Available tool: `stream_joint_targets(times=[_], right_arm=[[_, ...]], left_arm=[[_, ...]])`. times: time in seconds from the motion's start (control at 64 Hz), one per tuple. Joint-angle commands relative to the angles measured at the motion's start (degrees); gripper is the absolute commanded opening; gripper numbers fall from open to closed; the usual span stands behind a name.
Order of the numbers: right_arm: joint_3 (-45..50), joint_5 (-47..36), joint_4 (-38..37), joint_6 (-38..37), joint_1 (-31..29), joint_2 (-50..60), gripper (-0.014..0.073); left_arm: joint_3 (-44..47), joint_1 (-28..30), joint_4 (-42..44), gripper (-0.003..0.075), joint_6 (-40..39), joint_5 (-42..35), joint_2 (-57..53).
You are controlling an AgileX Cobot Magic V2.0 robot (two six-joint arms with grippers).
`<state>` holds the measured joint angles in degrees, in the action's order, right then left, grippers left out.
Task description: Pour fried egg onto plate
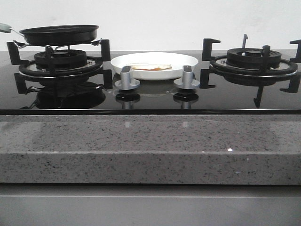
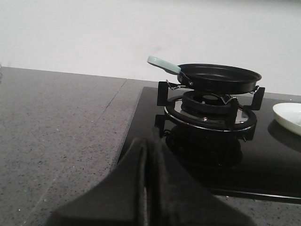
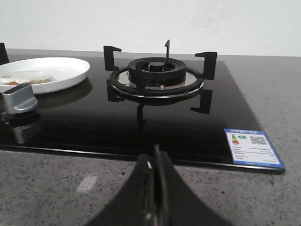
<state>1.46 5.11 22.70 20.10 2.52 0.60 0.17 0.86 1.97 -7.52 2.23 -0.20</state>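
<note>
The egg [image 1: 151,67] lay flat in the plate [image 1: 188,60], which sat on the black glass hob [image 1: 150,101] between the two burners, just behind the two silver knobs [image 1: 127,79]. The pan [image 1: 59,33] rested on the left burner [image 1: 60,63], its pale handle cut off at the front view's left edge. The right burner [image 1: 254,61] stood bare, its far-right prongs running out of frame. Open glass lay in front of the knobs up to the hob's front edge, with a speckled grey tabletop [image 1: 150,146] below it; the left wrist view showed more of that tabletop stretching away beside the hob. The left end effector [image 2: 146,188] had its fingers pressed together, holding nothing, low over the tabletop near the hob's corner. The right end effector [image 3: 155,193] was likewise pressed together and held nothing, near the hob's front edge by an energy label [image 3: 253,147]. In both wrist views only part of the plate showed; the egg's yolk was hard to make out from the front.
</note>
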Motion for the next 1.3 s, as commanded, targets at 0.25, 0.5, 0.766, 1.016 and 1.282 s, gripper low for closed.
stream_joint_targets(times=[0.25,0.5,0.766,1.016,1.282], right_arm=[[-0.2,-5.1,-18.9,-18.6,-0.1,0.9,-0.0067],[-0.2,-5.6,-18.7,-18.8,-0.1,0.9,-0.0067],[-0.2,-6.3,-18.7,-20.5,-0.1,0.9,-0.0067],[-0.2,-9.2,-18.1,-20.7,-0.1,0.9,-0.0067],[-0.2,-10.8,-18.1,-20.7,-0.1,0.9,-0.0067]], left_arm=[[0.4,-0.3,-0.4,-0.0020,-0.2,-5.1,-0.9],[0.4,-0.3,-0.4,-0.0020,-0.2,-5.1,-0.9],[0.4,-0.3,-0.4,-0.0020,-0.2,-5.1,-0.9],[0.4,-0.3,-0.4,-0.0020,-0.2,-5.1,-0.9],[0.4,-0.3,-0.4,-0.0020,-0.2,-5.1,-0.9]])
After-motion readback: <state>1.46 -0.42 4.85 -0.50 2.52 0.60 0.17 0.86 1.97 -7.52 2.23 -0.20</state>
